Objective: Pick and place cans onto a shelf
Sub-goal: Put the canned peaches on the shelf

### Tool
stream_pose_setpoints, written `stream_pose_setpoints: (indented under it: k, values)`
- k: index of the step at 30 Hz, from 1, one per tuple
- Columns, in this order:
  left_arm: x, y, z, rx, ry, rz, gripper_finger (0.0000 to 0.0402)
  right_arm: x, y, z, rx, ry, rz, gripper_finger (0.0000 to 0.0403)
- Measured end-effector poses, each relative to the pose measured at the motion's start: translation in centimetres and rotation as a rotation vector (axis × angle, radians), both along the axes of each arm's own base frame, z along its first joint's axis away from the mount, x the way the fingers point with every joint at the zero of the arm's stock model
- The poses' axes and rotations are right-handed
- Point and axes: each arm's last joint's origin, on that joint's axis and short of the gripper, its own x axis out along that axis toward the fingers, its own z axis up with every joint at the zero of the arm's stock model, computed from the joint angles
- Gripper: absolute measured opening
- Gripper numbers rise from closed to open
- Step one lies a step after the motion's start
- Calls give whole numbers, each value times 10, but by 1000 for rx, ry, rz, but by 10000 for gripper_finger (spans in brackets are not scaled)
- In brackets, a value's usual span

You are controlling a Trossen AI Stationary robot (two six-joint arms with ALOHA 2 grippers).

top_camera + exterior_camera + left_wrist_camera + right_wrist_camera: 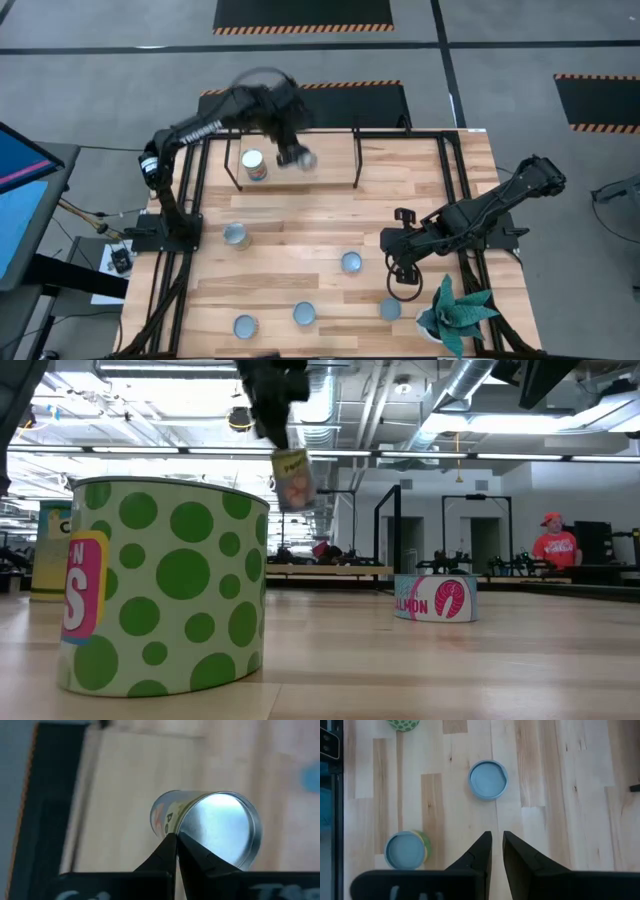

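Carrying is the step: my left hand [296,157] grips a can [210,827] above the shelf [320,160], seemingly tilted. Next, level it and lower it beside the standing can [254,166]; my right hand [497,851], fingers narrow, waits

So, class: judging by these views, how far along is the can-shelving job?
Done: one can stands on the shelf. In hand: the left gripper carries a second can above it. Left: five cans, like this one, on the table, where the right gripper waits.

Seven small round tins with silvery blue-grey tops [350,262] show from above, one low light-wood shelf on thin black legs [330,160], one green spiky plant [455,312], two dark robot arms [470,215]
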Motion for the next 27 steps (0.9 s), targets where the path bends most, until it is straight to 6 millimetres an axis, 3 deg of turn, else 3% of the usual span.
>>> stream_pose_setpoints:
  k: [5, 11, 18, 27]
  values:
    - [-45, 61, 0, -7, -4, 229, 0, 0, 0, 0, -32, 0, 61, 70]
    - [-84, 96, -1, -31, 12, 388, 0, 2, -4, 1, -69, -19, 53, 70]
    - [-83, 105, -23, -109, 88, 509, 0, 5, -6, 2, -92, -53, 9, 70]
    - [-70, 112, -59, -170, 211, 489, 0, 5, -6, 2, -92, -51, 12, 70]
